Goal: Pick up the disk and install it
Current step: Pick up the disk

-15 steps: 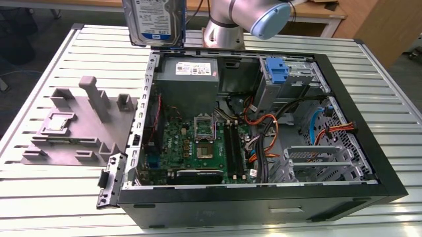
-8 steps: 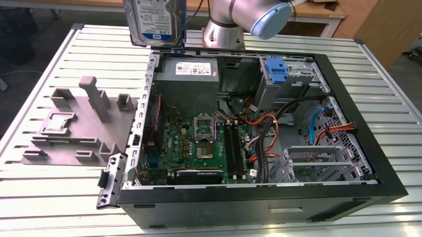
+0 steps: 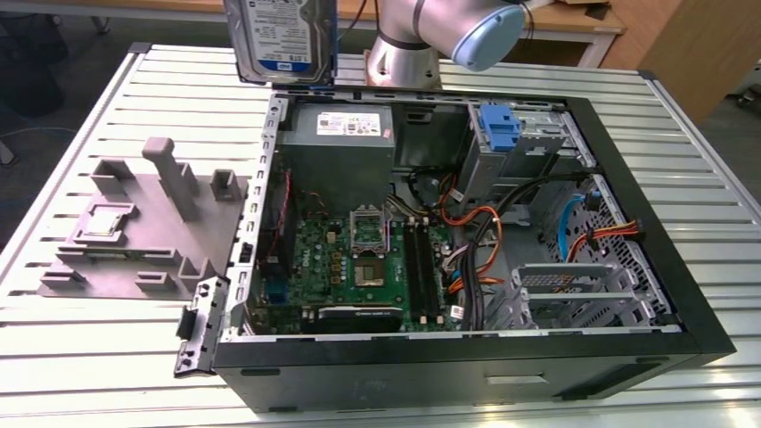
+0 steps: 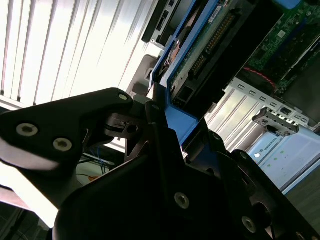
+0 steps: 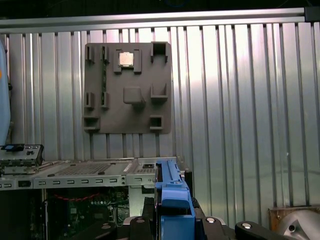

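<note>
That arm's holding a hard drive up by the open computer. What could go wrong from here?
The gripper clamps the disk by its blue bracket; a slip could drop it onto the case or table. Loose orange cables lie inside the case, so a lowered disk might snag them or bump the motherboard.

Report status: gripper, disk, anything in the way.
Gripper shut on the silver-grey rectangular hard drive in its blue plastic bracket. Drive aloft, upright, beyond the open black computer case. Not installed. Orange cables loose inside the case.
</note>
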Tool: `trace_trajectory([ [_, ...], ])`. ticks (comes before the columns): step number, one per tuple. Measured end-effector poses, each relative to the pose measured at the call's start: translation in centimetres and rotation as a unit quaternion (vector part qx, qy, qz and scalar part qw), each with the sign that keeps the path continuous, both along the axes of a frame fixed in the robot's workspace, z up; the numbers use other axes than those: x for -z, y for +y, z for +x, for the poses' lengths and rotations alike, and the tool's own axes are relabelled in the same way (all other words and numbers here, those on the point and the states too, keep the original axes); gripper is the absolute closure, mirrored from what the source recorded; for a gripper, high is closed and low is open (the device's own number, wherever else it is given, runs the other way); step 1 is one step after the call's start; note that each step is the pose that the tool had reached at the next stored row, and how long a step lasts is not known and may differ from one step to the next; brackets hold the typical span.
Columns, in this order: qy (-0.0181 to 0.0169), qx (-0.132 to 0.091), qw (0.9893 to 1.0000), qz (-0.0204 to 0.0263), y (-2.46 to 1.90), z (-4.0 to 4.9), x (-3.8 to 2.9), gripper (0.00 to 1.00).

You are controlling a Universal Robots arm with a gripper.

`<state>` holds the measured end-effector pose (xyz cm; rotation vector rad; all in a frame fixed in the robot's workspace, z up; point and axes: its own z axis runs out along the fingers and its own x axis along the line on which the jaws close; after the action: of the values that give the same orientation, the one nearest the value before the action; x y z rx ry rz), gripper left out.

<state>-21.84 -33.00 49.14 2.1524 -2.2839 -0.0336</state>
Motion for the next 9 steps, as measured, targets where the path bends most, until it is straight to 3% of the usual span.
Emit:
trace_trajectory([
  [9,0.0,0.0,1.0,0.0,0.0,0.19,0.0,0.64],
])
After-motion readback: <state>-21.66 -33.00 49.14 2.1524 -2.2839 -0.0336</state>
